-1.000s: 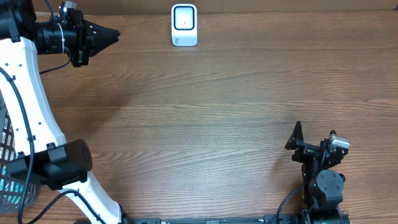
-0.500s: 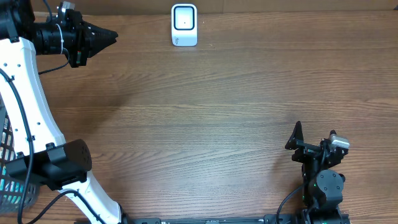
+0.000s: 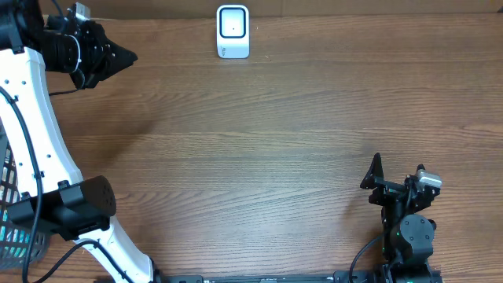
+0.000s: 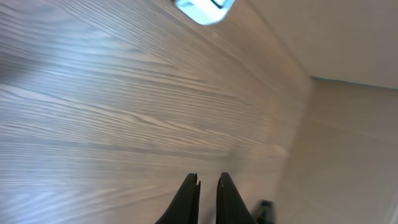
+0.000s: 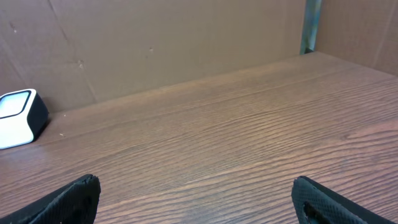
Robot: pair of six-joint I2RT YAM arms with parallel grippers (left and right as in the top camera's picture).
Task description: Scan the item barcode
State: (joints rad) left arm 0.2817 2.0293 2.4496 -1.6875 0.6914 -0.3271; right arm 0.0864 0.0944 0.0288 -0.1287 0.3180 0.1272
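Overhead puts my empty, closed left gripper [image 3: 118,56] at the tabletop's [image 3: 275,157] far-left corner, right gripper [image 3: 376,177] open at the near edge, no item visible; I'd open the left one before fetching an item for the far-edge scanner [image 3: 233,31].

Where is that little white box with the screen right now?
From overhead, the white box stands at the far edge of the table, left of centre, to the right of the shut left gripper.

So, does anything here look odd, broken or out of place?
Nothing looks spilled or damaged. One oddity: the left end effector is shut on nothing, some way from the white scanner, with no item to scan in sight. The right end effector sits open.
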